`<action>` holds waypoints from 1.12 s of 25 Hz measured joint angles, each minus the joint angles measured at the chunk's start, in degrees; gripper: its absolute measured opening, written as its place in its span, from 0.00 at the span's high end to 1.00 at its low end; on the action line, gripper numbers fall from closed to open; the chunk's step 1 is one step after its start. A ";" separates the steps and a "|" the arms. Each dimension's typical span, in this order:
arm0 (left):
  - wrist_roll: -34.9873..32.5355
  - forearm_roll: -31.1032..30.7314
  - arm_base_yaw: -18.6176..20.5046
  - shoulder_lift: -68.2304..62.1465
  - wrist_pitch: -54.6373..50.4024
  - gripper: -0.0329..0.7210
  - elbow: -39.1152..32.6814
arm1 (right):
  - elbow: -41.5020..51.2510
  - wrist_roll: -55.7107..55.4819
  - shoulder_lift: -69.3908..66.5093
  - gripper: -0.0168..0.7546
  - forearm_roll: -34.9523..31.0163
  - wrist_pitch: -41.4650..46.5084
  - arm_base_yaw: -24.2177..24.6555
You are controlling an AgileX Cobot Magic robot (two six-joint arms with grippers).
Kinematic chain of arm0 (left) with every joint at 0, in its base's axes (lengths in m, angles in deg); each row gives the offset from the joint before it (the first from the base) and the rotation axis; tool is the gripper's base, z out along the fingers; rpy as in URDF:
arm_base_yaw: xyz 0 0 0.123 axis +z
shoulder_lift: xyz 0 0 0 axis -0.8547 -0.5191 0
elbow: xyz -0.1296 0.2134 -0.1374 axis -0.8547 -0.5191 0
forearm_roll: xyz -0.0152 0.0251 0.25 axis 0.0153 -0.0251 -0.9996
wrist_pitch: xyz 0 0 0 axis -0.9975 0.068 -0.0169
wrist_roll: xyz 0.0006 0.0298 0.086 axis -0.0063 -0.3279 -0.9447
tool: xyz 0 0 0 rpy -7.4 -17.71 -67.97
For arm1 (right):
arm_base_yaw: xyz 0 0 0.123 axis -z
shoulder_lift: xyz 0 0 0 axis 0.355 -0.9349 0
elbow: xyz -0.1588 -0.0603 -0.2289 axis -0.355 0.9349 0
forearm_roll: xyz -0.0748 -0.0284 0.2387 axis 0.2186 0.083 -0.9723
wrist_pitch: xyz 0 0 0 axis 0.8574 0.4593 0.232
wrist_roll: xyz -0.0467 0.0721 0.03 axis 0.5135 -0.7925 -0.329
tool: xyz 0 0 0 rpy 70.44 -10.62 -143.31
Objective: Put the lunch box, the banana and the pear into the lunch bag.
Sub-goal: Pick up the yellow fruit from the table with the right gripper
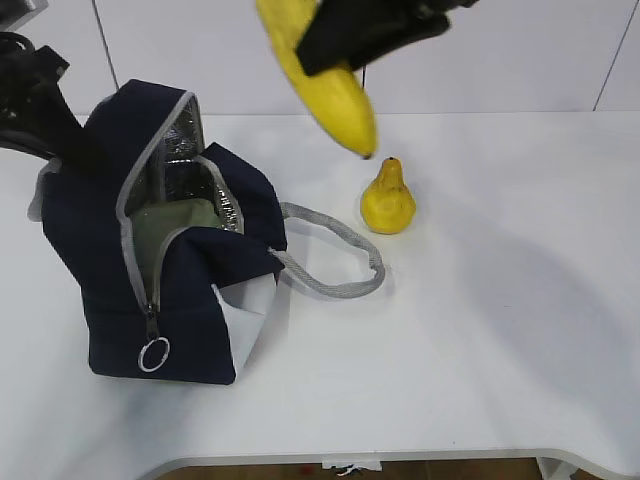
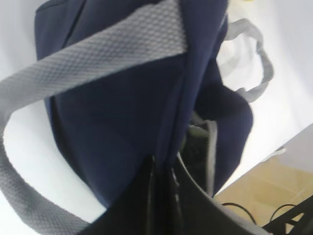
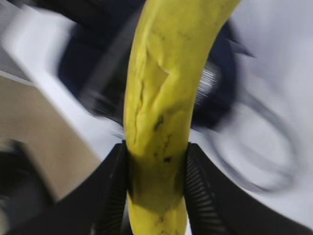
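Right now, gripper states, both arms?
Left gripper: shut, pinching the lunch bag fabric at its edge.
Right gripper: shut on the banana, lifted above the table.

**Open mouth up top, clutter to the bag's right**

Taking the lunch bag (image 1: 170,270) as landmark: mouth unzipped and gaping upward, passable from above, though partly floored by the green lunch box (image 1: 175,228) already inside. Raised flap at the bag's back edge walls off approach from behind. Left side blocked by the left gripper (image 2: 164,196), clamped on the fabric. Grey handle (image 1: 335,262) sprawled just right of the bag. Pear (image 1: 388,198) standing further right. Banana (image 1: 325,75) hanging high above, right of the mouth. Bare table (image 1: 480,350) in front and far right.
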 joint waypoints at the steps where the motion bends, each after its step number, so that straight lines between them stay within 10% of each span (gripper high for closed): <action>1: 0.00 0.97 0.00 0.00 0.00 0.96 0.00 | -0.03 0.00 -0.40 0.62 -5.45 -1.15 0.00; 11: 0.00 6.23 0.00 0.00 0.00 0.96 0.00 | -0.03 5.76 -11.89 0.62 -30.70 -10.74 -2.09; 28: 1.66 11.16 4.86 0.00 -0.10 0.96 0.00 | -0.03 8.46 -17.68 0.62 -26.80 -9.48 -3.08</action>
